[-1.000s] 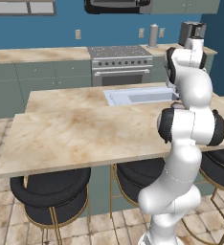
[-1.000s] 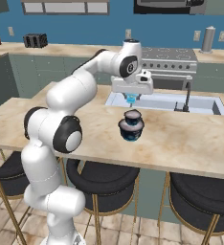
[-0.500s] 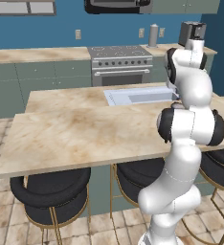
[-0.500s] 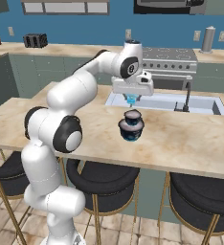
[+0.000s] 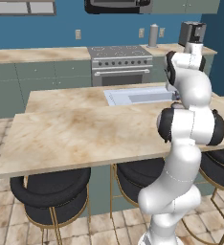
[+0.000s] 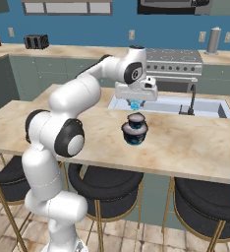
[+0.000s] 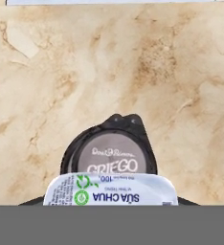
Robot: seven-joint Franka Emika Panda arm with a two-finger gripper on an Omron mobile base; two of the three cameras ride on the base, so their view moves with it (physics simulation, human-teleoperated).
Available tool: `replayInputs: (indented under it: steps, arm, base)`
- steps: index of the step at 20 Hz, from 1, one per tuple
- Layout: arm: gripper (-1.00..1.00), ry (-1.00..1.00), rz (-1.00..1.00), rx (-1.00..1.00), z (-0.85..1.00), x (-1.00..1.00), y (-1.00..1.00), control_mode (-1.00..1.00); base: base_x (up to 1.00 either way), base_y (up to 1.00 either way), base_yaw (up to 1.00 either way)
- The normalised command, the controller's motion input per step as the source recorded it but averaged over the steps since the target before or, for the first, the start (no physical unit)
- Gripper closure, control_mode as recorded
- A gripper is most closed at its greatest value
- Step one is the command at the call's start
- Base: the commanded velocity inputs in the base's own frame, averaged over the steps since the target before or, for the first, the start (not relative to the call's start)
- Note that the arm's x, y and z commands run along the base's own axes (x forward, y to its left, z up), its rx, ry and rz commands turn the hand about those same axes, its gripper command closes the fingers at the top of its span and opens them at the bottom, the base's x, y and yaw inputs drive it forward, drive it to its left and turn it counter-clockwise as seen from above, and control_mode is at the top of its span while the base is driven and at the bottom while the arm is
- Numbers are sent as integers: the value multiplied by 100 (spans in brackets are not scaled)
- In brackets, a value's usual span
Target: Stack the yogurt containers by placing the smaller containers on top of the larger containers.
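In the hand view, nearest the lens, the white foil top of the small cup (image 7: 110,190) with green and dark print sits low in the frame, and just past it lies the grey lid of the dark tub (image 7: 112,155) lettered "GRIEGO", standing on a larger dark tub.

The right base view gives the side-on relation that the hand view cannot: the tool (image 6: 135,105) hangs above the dark tub (image 6: 134,130), pinching the small cup (image 6: 135,104), whose cyan body shows between the fingers. A gap separates cup and tub lid; they are apart, the cup slightly beyond the tub's centre toward the sink (image 6: 208,106). The tub stands upright on the larger tub, on the near side of the sink. Beyond the sink stands the stove (image 6: 173,56).

From the left base view the arm's own white links (image 5: 190,119) stand in front of the working spot. This view shows the sink (image 5: 138,95) from the other side, the stools (image 5: 51,191) under the surface's near edge, and the stove (image 5: 121,64) beyond the sink.
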Motion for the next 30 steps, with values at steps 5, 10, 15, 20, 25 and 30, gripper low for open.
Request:
replayInputs:
  steps: [5, 10, 15, 20, 25, 30]
  arm:
    - [100, 0, 0, 0, -14, 12, 0, -100]
    - [100, 0, 0, 0, -15, 14, -1, -100]
    - [100, 0, 0, 0, -15, 8, -11, -100]
    - [100, -1, 0, 0, -12, 2, -9, -100]
    - [100, 0, 0, 0, -2, 0, -1, -100]
    - [100, 0, 0, 0, 0, 0, 1, -100]
  base:
    - [0, 0, 0]
    - [0, 0, 0]
    - [0, 0, 0]
    - [0, 0, 0]
    - [0, 0, 0]
    - [0, 0, 0]
